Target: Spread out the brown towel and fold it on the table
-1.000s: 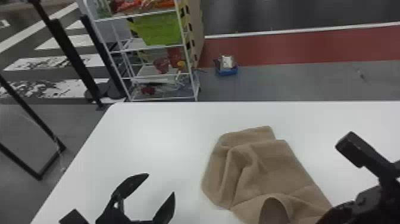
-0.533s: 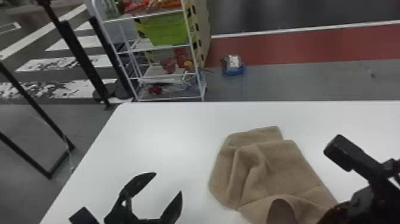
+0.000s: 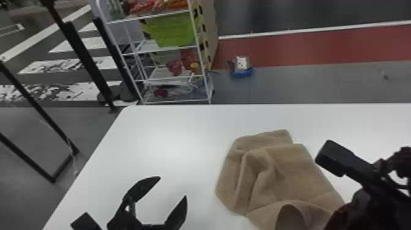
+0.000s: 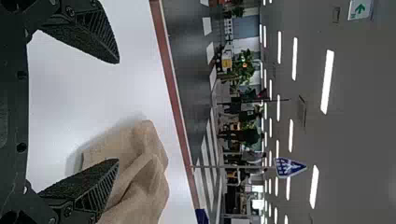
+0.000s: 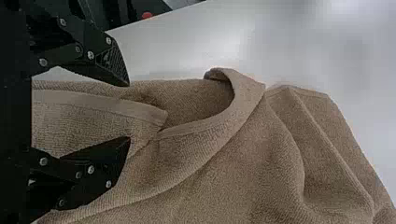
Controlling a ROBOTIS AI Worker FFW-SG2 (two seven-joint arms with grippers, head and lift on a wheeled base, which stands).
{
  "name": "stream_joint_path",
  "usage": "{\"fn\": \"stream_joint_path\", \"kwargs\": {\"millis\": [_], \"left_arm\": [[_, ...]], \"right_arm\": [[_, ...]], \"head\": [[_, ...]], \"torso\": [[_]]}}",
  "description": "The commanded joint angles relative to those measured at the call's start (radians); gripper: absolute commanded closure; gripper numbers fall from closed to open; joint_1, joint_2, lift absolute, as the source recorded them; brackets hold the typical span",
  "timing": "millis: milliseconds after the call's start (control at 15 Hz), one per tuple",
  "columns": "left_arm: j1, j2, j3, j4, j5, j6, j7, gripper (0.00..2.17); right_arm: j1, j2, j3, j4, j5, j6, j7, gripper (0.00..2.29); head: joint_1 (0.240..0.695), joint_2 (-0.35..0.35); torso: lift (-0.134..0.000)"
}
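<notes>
Brown towel [image 3: 287,177] was bunched and partly folded on white table [image 3: 168,137], its near edge raised in loop. Left gripper [image 3: 172,187] was held to towel's left, fingers parted wide, nothing gripped. Right gripper [image 3: 345,214] was placed at towel's near right; in right wrist view, fingers [image 5: 105,154] were parted, hem framed between. Beyond table, green bin [image 3: 171,30] was held by white rack [image 3: 201,58].

Head view: looked forward and down on worktop [image 3: 171,137] from above. Left wrist view: looked across it, turned sideways, up to ceiling [image 4: 359,116]. Right wrist view: close, angled downward. All three shared worktop and brown towel [image 3: 290,171].
</notes>
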Motion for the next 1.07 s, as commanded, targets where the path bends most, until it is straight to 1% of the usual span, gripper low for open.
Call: {"fn": "stream_joint_path", "kwargs": {"millis": [0,133,333,600,800,867,933,1000], "left_arm": [[0.0,-0.003,0.002,0.0,0.0,0.0,0.0,0.14],[0.0,-0.003,0.005,0.0,0.0,0.0,0.0,0.14],[0.0,-0.003,0.006,0.0,0.0,0.0,-0.002,0.14],[0.0,-0.003,0.009,0.0,0.0,0.0,-0.002,0.14],[-0.001,-0.003,0.009,0.0,0.0,0.0,0.0,0.14],[-0.001,-0.003,0.009,0.0,0.0,0.0,-0.002,0.14],[-0.003,-0.003,0.009,0.003,0.0,0.0,-0.002,0.14],[-0.004,-0.003,0.009,0.004,0.0,0.0,-0.002,0.14]], "right_arm": [[-0.023,0.001,0.04,0.006,0.018,0.002,0.003,0.59],[-0.038,0.001,0.06,0.006,0.019,0.002,0.003,0.59],[-0.061,0.001,0.11,0.017,0.051,0.002,0.003,0.58],[-0.12,0.001,0.198,0.044,0.062,0.002,0.003,0.59],[-0.12,0.002,0.198,0.044,0.064,0.002,0.003,0.59],[-0.121,0.001,0.198,0.044,0.065,0.002,0.003,0.74],[-0.118,0.004,0.198,0.044,0.07,0.002,0.003,1.03],[-0.115,0.007,0.195,0.044,0.08,0.002,0.003,1.12]], "head": [[0.695,0.267],[0.695,0.267],[0.695,0.274],[0.695,0.275],[0.695,0.277],[0.695,0.278],[0.695,0.278],[0.695,0.278]], "torso": [[-0.124],[-0.124],[-0.124],[-0.124],[-0.124],[-0.124],[-0.124],[-0.124]]}}
